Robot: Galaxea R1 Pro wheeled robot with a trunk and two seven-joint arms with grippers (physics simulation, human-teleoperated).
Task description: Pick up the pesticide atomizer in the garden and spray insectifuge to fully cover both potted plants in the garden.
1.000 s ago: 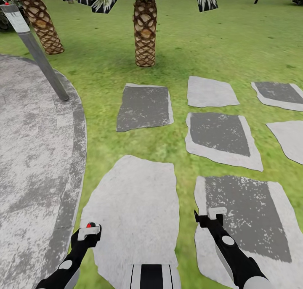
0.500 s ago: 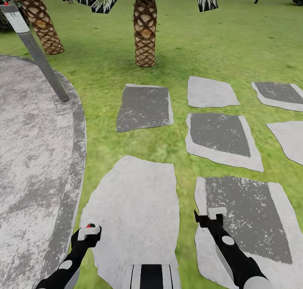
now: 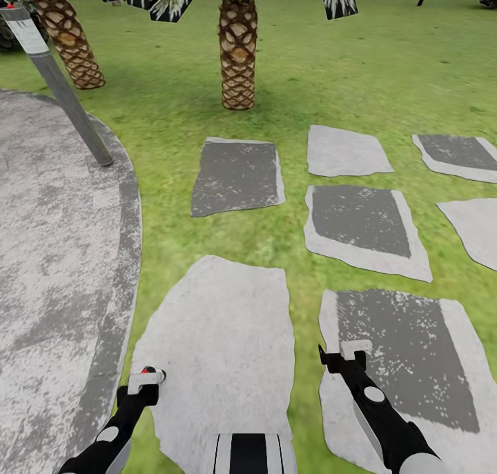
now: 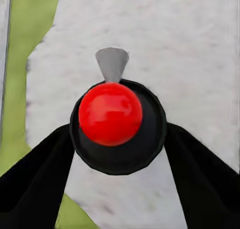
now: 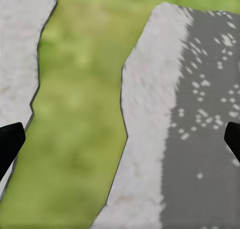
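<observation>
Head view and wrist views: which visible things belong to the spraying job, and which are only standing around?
Belonging to the job:
- pesticide atomizer, held in the left end effector
- right end effector, open

Only standing around:
- stepping stones
- palms
- bollard lamp
- paved circle

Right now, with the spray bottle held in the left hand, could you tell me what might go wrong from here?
1. The potted plants are not in view; driving on, the base could meet the bollard lamp or a palm trunk.
2. The left hand grips the pesticide atomizer from both sides; a jolt between stepping stones and grass might shift it.
3. The nozzle points forward, with no potted plant in view, so spraying now would likely waste insectifuge.
</observation>
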